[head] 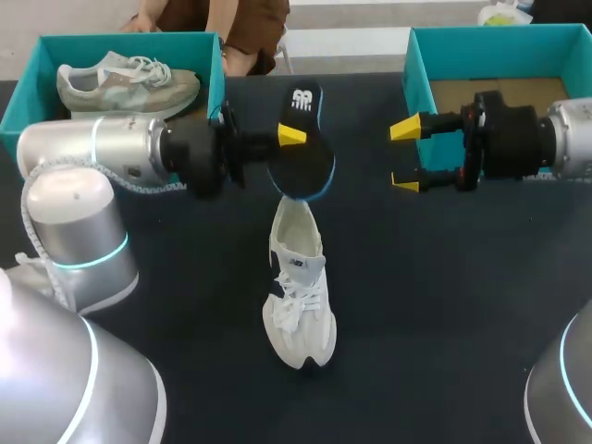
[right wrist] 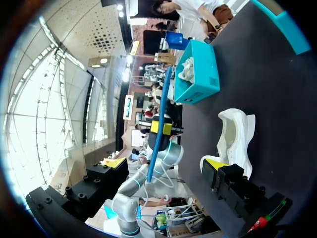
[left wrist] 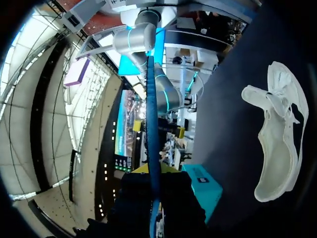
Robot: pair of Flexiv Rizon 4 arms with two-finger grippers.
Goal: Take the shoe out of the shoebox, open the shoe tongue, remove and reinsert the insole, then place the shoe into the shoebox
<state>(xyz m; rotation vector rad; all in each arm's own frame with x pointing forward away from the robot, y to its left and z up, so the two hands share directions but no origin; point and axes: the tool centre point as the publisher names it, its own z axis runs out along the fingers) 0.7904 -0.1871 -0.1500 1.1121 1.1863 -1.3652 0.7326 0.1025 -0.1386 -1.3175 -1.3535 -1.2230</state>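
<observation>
A white shoe (head: pixel 297 287) lies on the dark table, toe toward me, its opening under the insole. Just above it my left gripper (head: pixel 292 136) is shut on the black, blue-edged insole (head: pixel 303 139), holding it up roughly flat. The left wrist view shows that insole (left wrist: pixel 151 119) edge-on, rising from between the fingers of the left gripper (left wrist: pixel 152 171), with the shoe (left wrist: pixel 277 144) off to one side on the table. My right gripper (head: pixel 405 155) stands open and empty to the right of the insole. In the right wrist view, the right gripper (right wrist: pixel 163 163) faces the insole (right wrist: pixel 159 119), with the shoe (right wrist: pixel 237 134) beside it.
A teal shoebox (head: pixel 28 92) at the back left holds a grey-beige shoe (head: pixel 125 83). A second teal shoebox (head: pixel 416 65), with a bare cardboard floor, stands at the back right behind my right gripper.
</observation>
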